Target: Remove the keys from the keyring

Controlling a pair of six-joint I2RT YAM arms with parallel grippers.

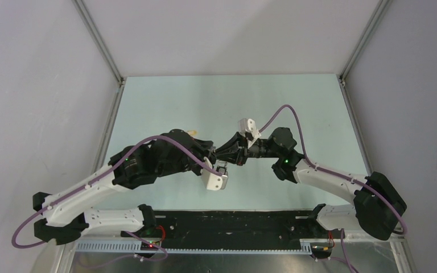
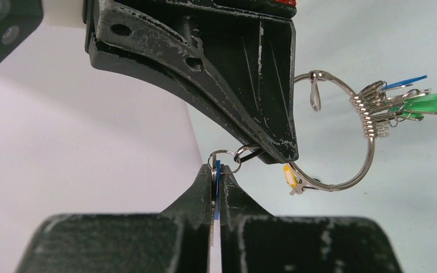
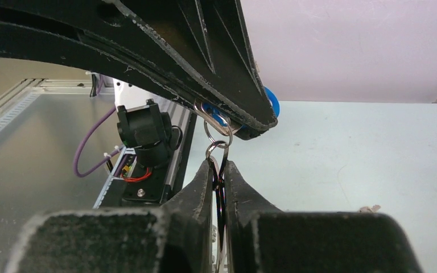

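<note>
Nearest the left wrist camera, the left gripper (image 2: 217, 170) is clamped tight on a blue key (image 2: 218, 181). The key shows edge-on as a thin blue strip between the pads. Its long axis runs along the fingers, with the ring end poking out past the tips.

A small split ring (image 2: 223, 158) sits at that end and links on toward the tip of the right gripper (image 2: 273, 149), which comes in from above. The two grippers are almost tip to tip.

The keyring (image 2: 357, 170) hangs in the air just beyond the right gripper, seen nearly face-on. The other keys (image 2: 401, 103) are bunched at its upper right, their green and blue heads pointing away from both grippers. A yellow tag (image 2: 288, 175) hangs at the ring's lower left.

From the right wrist, that gripper's own fingers are pinched onto a thin wire that appears to be the keyring, seen edge-on. Only this view shows the blue key's round head bulging from the side of the left fingers. The bunched keys and the tag do not show here.

From the top camera, both arms meet above the middle of the pale table (image 1: 165, 96), but the keys are too small to make out.
</note>
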